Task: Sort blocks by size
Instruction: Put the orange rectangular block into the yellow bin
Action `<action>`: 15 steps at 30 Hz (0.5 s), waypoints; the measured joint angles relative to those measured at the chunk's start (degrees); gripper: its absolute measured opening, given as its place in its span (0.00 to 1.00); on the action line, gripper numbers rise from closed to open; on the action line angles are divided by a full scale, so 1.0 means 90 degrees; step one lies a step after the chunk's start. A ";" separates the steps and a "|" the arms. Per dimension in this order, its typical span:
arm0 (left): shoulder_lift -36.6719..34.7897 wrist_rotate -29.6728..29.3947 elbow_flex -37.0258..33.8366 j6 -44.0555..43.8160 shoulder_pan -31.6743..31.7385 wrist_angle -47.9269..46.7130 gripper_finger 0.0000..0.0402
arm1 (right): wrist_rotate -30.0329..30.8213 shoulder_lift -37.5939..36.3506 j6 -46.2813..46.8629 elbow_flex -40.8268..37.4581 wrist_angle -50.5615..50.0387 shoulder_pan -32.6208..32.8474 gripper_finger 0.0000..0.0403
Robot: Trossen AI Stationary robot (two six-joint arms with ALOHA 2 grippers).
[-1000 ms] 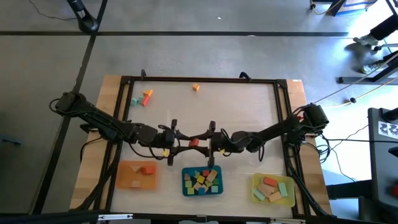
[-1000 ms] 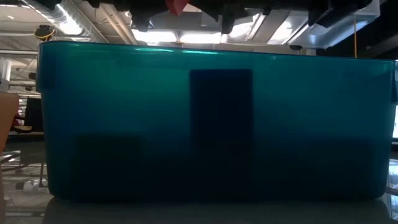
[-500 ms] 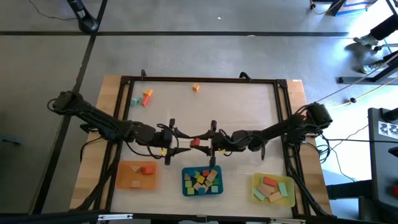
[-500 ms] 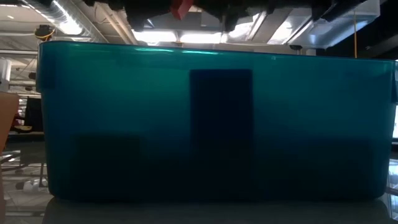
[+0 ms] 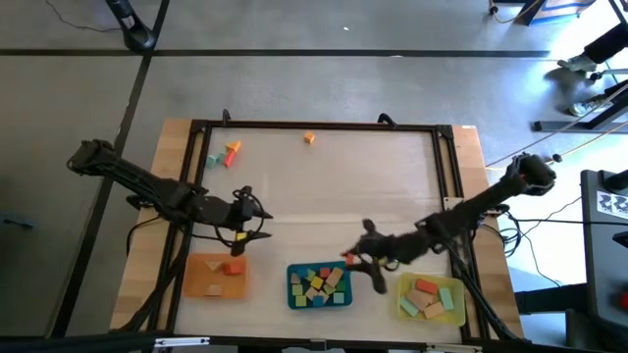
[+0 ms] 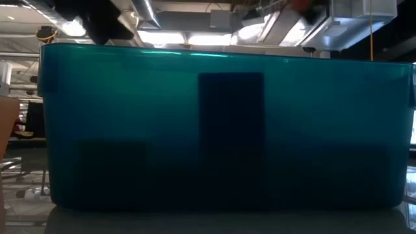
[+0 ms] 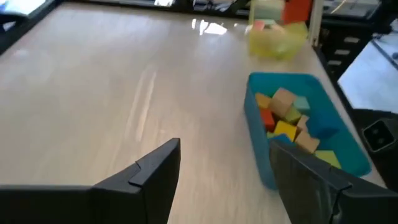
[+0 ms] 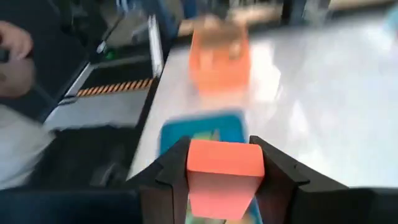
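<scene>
Right gripper (image 5: 355,261) clamps a red block (image 8: 224,175) at the teal tray's (image 5: 291,294) two o'clock; a loose grip risks dropping it short, while left gripper (image 5: 251,217) waits wide open.

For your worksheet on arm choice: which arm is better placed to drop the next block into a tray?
Right. Its tool grips a red block beside the teal tray; the left tool is open and empty.

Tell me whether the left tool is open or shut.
Open. In its wrist view the left tool shows both fingers spread wide with only bare table between them.
</scene>
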 joint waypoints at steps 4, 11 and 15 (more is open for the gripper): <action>0.0078 -0.0039 -0.0005 -0.0066 0.0019 -0.0110 0.57 | -0.0115 -0.0269 0.1802 0.0002 -0.1359 0.0684 0.34; 0.0172 -0.0136 -0.0002 -0.0101 0.0019 -0.0128 0.57 | -0.0092 -0.0267 0.5389 0.0002 -0.3597 0.1755 0.34; 0.0172 -0.0222 -0.0002 -0.0097 0.0019 -0.0120 0.57 | 0.0149 -0.0262 0.6653 -0.0004 -0.4448 0.2282 0.35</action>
